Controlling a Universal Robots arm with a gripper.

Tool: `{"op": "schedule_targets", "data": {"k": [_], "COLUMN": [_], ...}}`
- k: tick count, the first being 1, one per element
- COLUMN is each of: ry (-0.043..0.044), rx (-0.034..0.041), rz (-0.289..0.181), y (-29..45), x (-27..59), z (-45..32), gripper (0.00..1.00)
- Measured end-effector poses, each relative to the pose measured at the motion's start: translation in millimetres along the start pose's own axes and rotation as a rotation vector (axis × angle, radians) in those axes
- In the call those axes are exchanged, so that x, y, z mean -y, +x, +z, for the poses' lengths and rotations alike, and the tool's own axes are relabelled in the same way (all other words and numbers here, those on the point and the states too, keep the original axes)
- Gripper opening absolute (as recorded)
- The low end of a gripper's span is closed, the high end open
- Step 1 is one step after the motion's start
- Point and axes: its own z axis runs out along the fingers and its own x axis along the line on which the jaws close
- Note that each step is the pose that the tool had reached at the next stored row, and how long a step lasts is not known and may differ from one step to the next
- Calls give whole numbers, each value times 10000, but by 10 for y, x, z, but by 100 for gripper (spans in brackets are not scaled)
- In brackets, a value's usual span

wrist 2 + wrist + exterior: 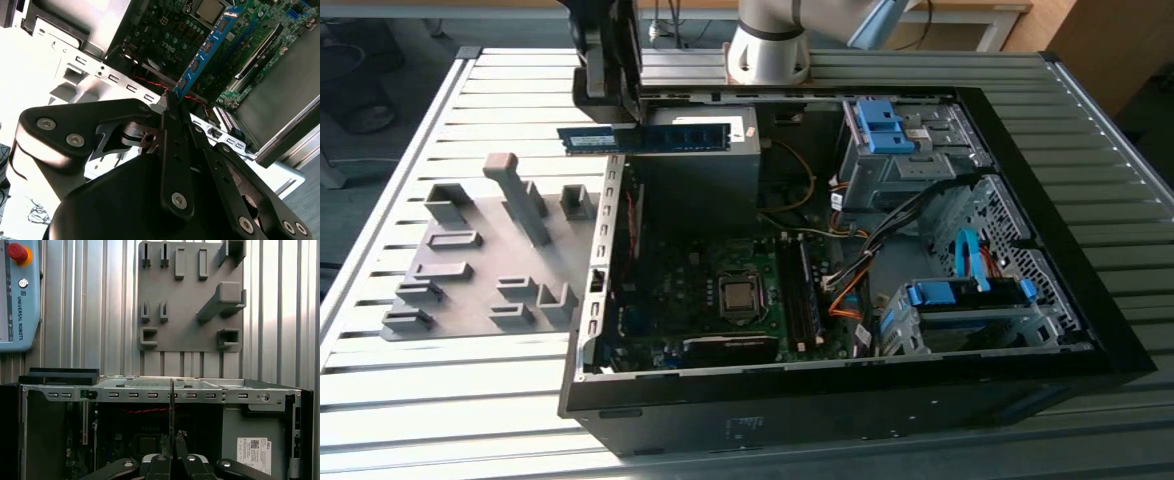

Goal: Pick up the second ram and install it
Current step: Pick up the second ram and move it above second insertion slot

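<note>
The pincer (172, 107) is clamped on the second ram (210, 47), its two slim black fingers (175, 150) pressed flat against the board's faces near its middle. That leaves both ends of the stick free, one reaching out past the fingertips over the open computer case (1067, 330). I take it the grip sits near the middle so that the contact edge stays clear for the slot. In the first wrist view the stick shows edge-on as a thin dark line (172, 405) rising from the fingertips, so it is held on its thin edge rather than lying flat.

Just beyond the pincer lies the metal rim of the case, and under the stick the motherboard (720, 290) with one bare processor (209, 7) in its socket. One green stick (257, 52) sits beside the memory slots, already seated as far as I can judge.

Farther out, past the case wall, one grey holder tray (190, 300) rests on the ribbed counter (454, 400), its blocks standing with nothing in them that I can see. One teach pendant (20, 295) lies farthest off to the side.
</note>
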Motion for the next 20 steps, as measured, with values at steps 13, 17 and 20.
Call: {"op": "schedule_targets", "data": {"k": [13,17,20], "ry": [0,0,0], "rx": [0,0,0], "rz": [1,1,1], "y": [0,0,0], "x": [103,146,184], "z": [0,0,1], "gripper": [14,14,14]}}
